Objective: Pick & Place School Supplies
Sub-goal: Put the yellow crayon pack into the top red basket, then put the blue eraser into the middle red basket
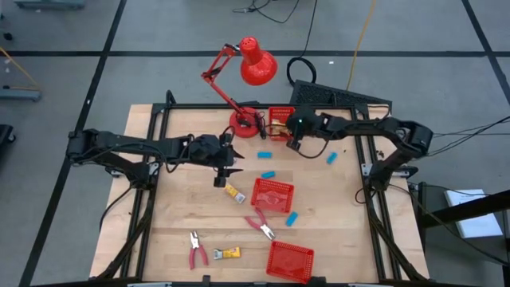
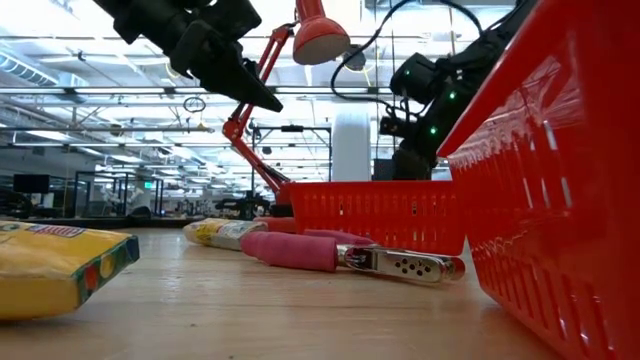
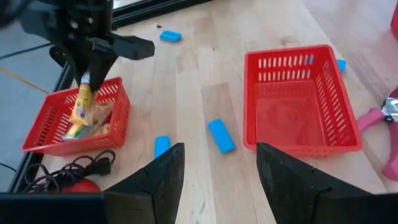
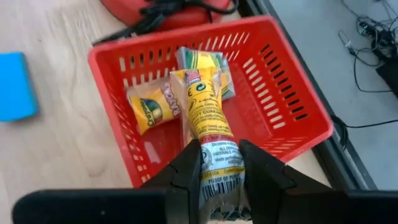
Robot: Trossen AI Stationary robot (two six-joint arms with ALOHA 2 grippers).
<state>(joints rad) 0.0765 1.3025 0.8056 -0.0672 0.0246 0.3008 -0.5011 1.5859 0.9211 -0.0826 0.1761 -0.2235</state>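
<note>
Yellow crayon pack (image 4: 208, 127) pinched lengthwise by the right end effector (image 4: 221, 163) hangs directly above the far-edge basket (image 4: 292, 106), while the left end effector (image 3: 214, 171) waits spread mid-tabletop.

We are losing the lower end of the yellow crayon pack (image 4: 208, 134) between the right gripper's (image 4: 217, 168) fingers. In the low view, the near basket (image 2: 560, 170) is running off the edge, and another yellow pack (image 2: 55, 265) is being cropped and blurring.
</note>
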